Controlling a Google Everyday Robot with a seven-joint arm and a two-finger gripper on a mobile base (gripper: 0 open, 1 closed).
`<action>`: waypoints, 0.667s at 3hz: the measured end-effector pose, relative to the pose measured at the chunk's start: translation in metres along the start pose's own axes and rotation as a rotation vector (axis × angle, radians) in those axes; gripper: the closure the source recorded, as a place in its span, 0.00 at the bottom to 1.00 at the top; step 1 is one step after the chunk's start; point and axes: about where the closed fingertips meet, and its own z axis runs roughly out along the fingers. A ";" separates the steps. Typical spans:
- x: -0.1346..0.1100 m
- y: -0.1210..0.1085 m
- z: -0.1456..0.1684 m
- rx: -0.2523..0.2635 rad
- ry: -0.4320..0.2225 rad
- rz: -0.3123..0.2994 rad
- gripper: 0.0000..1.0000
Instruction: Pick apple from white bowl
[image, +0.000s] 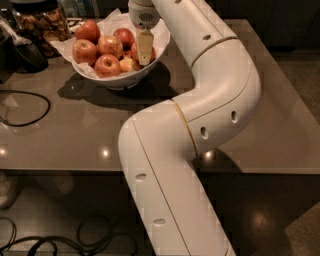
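Note:
The white bowl (123, 80) stands at the back left of the brown table, lined with crinkled white paper (161, 31). Several pinkish-red apples fill it, among them one at the left (83, 50), one in the middle (110, 46) and one at the front (107, 65). A smaller, paler apple (129, 64) lies at the front right. My gripper (144, 50) hangs down into the right side of the bowl, in front of a red apple (134, 51) that it partly hides.
A clear jar of brown snacks (42, 22) and a black object (25, 50) stand left of the bowl. A black cable (30, 107) loops on the table's left. My white arm (200, 110) covers the table's middle. The table's front edge (60, 170) is near.

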 end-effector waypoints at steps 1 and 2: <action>0.004 0.001 0.001 -0.004 -0.003 0.005 0.29; 0.004 0.001 0.000 -0.004 -0.003 0.004 0.27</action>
